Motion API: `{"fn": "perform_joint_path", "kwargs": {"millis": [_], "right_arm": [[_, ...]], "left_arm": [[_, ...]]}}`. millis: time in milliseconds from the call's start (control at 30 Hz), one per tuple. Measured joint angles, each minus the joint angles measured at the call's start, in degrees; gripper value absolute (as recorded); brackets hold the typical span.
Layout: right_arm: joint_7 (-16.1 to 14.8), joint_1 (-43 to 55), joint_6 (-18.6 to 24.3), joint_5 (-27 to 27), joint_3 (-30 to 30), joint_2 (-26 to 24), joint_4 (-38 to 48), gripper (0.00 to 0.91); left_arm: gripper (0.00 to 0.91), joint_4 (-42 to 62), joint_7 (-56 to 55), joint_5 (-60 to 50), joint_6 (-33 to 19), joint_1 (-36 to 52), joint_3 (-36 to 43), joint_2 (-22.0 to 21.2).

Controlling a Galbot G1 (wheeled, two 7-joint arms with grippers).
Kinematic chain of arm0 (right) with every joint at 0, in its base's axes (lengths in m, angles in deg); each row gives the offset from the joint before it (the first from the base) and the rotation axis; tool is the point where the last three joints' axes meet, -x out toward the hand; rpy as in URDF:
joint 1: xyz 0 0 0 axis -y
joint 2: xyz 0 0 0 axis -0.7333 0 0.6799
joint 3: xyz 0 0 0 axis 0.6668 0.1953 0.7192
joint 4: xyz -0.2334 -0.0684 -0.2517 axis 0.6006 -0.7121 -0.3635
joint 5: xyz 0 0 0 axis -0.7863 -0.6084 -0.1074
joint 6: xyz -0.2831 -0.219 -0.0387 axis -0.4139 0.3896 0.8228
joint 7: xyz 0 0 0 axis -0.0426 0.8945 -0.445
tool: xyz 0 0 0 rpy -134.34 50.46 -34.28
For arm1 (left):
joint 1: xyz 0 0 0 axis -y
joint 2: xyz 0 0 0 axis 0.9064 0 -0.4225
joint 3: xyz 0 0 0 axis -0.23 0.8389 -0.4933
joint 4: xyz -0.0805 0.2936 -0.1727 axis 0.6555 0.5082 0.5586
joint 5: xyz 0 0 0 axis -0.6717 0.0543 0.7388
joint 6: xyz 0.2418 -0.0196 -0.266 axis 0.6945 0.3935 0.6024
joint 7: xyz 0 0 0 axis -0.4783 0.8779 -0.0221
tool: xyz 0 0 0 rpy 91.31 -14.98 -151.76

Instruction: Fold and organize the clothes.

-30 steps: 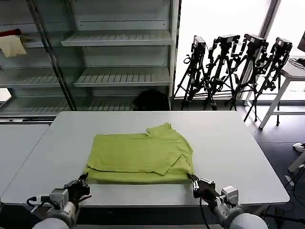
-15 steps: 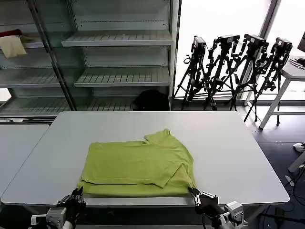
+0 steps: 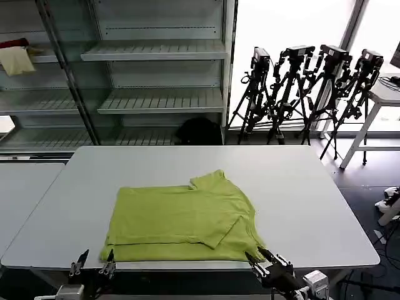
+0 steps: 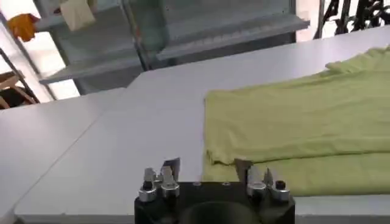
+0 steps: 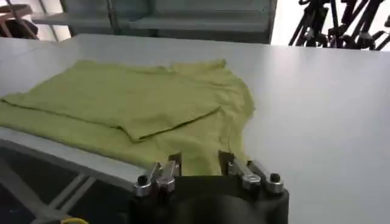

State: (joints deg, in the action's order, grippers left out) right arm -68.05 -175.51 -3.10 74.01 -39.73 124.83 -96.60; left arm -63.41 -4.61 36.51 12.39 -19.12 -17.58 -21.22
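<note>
— Where is the lime-green cotton T-shirt?
— Folded flat on the white rectangular table, by its near edge.
— And the grippers?
— Left gripper spread apart at the shirt's near left corner; right gripper spread at its near right corner, holding nothing.

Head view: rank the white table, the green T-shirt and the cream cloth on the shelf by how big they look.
1. White table, largest.
2. Green T-shirt, covering roughly the middle third of the table's width.
3. Cream cloth on the shelf, smallest; it lies much farther from the camera, so its real size is unsure.
</note>
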Motion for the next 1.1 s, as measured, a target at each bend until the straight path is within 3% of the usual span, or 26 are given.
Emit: {"fn": "perform_joint_path", "kwargs": {"millis": [167, 367, 767, 1100], "right_arm": [[-0.1, 0.8, 0.6, 0.5, -3.1, -0.7, -0.8, 0.907], [-1.8, 11.2, 1.4, 2.8, -2.5, -1.3, 3.8, 0.907], [-4.0, 51.2, -0.6, 10.1, 17.0, 6.2, 30.5, 0.907], [-5.9, 68.8, -1.9, 12.0, 29.9, 13.3, 47.5, 0.907]], "left_arm": [[0.907, -1.5, 0.7, 1.5, -0.3, 3.0, -0.7, 1.2], [0.907, 2.2, 6.0, 5.3, -2.0, 12.5, -0.7, 3.1], [0.907, 20.4, 18.7, 13.9, -2.4, 34.9, 2.0, 5.3], [0.907, 30.9, 24.3, 17.0, -0.9, 42.3, 4.1, 6.3]]}}
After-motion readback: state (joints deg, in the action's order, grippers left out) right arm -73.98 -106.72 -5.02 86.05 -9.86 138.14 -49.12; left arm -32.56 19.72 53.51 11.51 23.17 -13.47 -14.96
